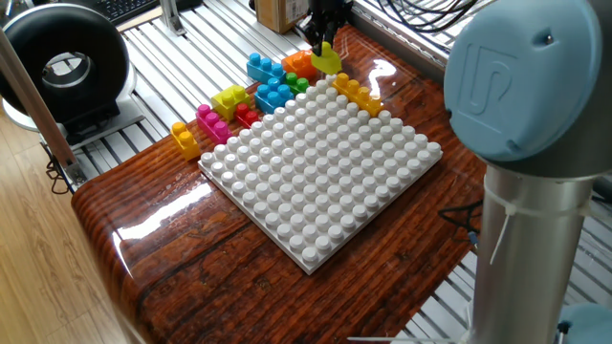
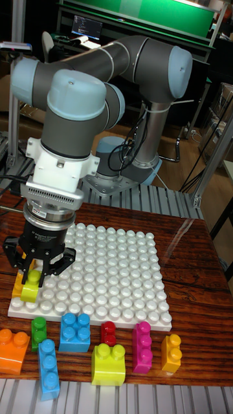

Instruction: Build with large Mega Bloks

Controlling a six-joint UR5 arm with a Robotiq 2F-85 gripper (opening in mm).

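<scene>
My gripper is shut on a lime brick, held low over the near-left corner of the white baseplate. Beside it, a yellow-orange brick sits on that corner; I cannot tell whether they touch. In the fixed view, the gripper and lime brick are at the table's far end, above the plate. Loose bricks lie along the plate's edge: orange, green, two blue, red, yellow, magenta and a small yellow-orange one.
The arm's big blue-grey elbow fills the right foreground of the fixed view. A black round device stands on the slotted aluminium frame at the left. A cardboard box is behind the gripper. The wooden table's edge is close to the plate.
</scene>
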